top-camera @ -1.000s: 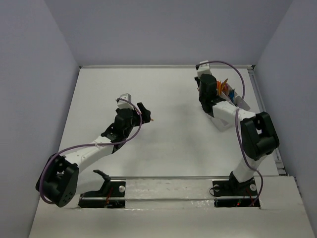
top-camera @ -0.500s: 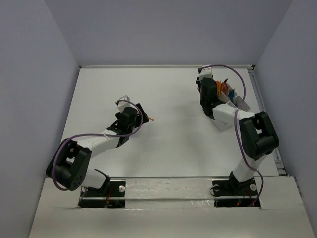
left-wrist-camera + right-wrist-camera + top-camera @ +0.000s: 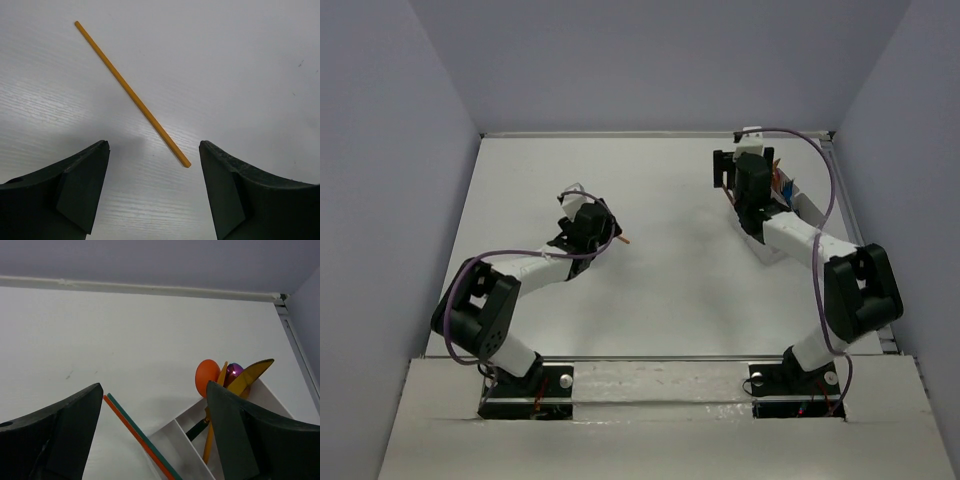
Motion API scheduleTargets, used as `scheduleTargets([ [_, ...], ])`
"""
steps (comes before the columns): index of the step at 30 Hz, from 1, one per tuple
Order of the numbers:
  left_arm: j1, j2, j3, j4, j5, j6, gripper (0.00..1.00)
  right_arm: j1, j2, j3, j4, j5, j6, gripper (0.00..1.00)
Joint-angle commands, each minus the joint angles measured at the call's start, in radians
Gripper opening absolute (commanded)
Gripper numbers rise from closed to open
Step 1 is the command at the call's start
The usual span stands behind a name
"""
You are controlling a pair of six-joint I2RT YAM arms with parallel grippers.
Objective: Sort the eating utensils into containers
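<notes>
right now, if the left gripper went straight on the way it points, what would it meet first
Likely the orange stick lying on the table: its near end sits between the left gripper's open jaws. How far off is unclear.

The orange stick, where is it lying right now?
The orange stick lies flat on the table, left of centre in the overhead view, just ahead of the left gripper, untouched.
</notes>
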Motion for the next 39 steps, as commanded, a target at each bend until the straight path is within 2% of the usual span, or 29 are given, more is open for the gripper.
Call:
scheduleTargets([
  [1,0.006,0.058,0.094,-0.048,-0.07,0.007,0.71,0.001,-0.128,-0.01,-0.072,-0.167,0.157,0.94],
  [3,0.006,0.087,0.131,-0.065,-0.082,0.016,0.7,0.027,-0.174,-0.023,-0.109,-0.195,0.176,0.97],
  [8,0.006,0.202,0.217,-0.143,-0.156,0.042,0.63,0.038,-0.298,-0.088,-0.161,-0.316,0.308,0.96],
  [13,0.006,0.3,0.307,-0.198,-0.161,0.047,0.57,0.073,-0.419,-0.155,-0.218,-0.423,0.382,0.96],
  [15,0.006,0.314,0.335,-0.217,-0.157,0.045,0.52,0.073,-0.445,-0.189,-0.227,-0.44,0.392,0.95],
  [25,0.006,0.405,0.404,-0.289,-0.199,0.061,0.43,0.083,-0.511,-0.249,-0.227,-0.5,0.445,0.95],
  [30,0.015,0.422,0.41,-0.301,-0.226,0.073,0.26,0.083,-0.51,-0.263,-0.224,-0.54,0.463,0.95],
  [32,0.015,0.426,0.41,-0.304,-0.228,0.073,0.23,0.083,-0.508,-0.267,-0.221,-0.54,0.463,0.95],
  [35,0.015,0.435,0.405,-0.297,-0.222,0.076,0.09,0.083,-0.508,-0.27,-0.218,-0.543,0.465,0.95],
  [36,0.015,0.438,0.402,-0.295,-0.217,0.076,0.0,0.083,-0.51,-0.273,-0.215,-0.543,0.466,0.95],
  [39,0.015,0.429,0.372,-0.263,-0.194,0.084,0.0,0.083,-0.497,-0.278,-0.204,-0.546,0.469,0.95],
])
